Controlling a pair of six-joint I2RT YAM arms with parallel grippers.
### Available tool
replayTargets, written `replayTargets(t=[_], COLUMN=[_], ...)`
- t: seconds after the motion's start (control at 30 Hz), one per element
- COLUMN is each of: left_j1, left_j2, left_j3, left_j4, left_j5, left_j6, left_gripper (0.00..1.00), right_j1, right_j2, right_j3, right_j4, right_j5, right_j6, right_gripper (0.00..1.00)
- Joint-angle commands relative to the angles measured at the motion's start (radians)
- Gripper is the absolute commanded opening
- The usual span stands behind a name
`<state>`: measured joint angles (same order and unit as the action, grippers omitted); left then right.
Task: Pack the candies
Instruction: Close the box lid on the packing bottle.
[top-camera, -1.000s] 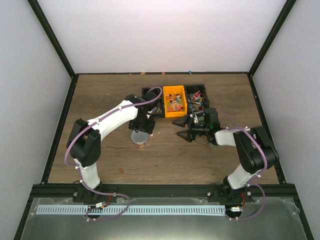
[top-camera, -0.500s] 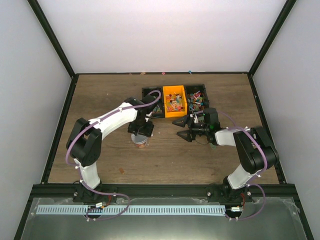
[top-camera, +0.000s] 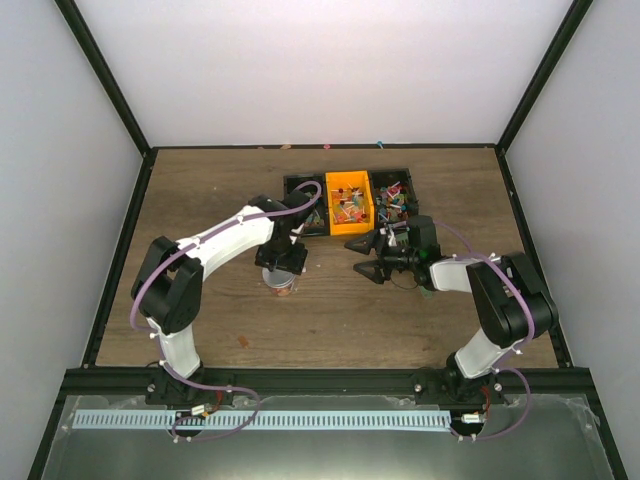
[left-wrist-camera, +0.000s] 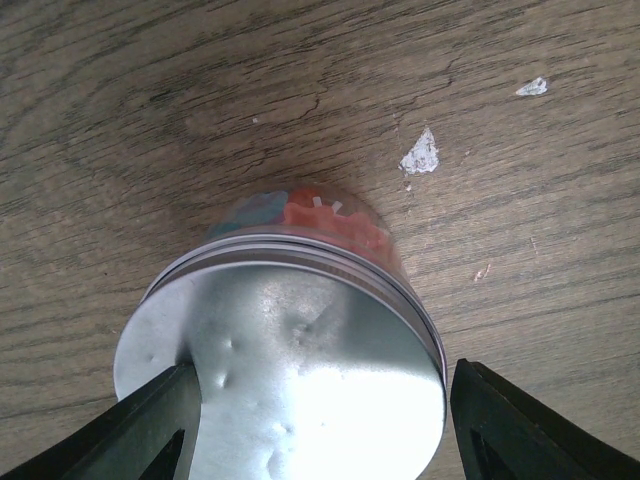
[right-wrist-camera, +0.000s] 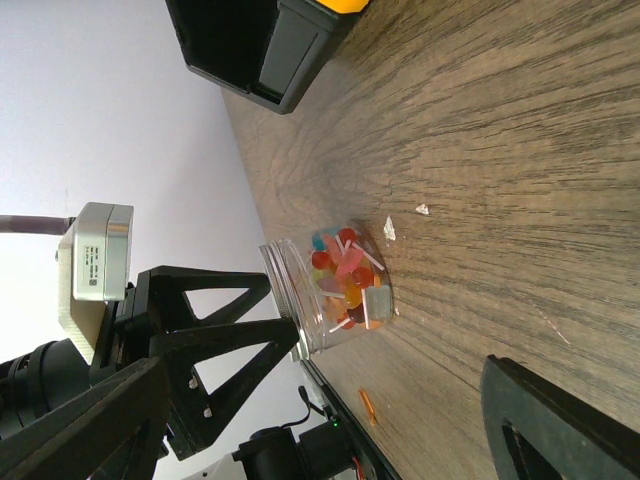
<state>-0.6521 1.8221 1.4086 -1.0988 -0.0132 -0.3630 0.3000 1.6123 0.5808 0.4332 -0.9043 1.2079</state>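
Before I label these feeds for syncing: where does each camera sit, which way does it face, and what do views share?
Top: above and behind the arms, looking down on the table; shows both arms, left hand over the jar, right hand open near the bins.
Left wrist: on the left arm, facing down at the jar's lid; its fingers flank it.
Right wrist: low, facing sideways across the table at the jar; its fingers frame the view.
Shared: every view shows the jar; both wrist views, candies inside.
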Motion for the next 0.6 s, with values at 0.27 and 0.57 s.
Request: replayTargets(t=[0.27, 0.57], left_j1=[0.006, 0.006], left_j2=[-0.019, -0.024], left_j3=[0.054, 0.065], left_j4=[-0.032, -0.042], left_j5=[0.008, -0.009], left_j6=[-0.006, -0.030], left_gripper=[0.74, 0.72], right_j1=[0.009, 0.009], right_j2=[-0.012, -0.022], right_j3=[-0.002, -0.020], right_j4=[-0.015, -0.010], right_j5=[-0.002, -0.004], right_j6=[-0.019, -0.020], right_gripper=[0.86, 0.86])
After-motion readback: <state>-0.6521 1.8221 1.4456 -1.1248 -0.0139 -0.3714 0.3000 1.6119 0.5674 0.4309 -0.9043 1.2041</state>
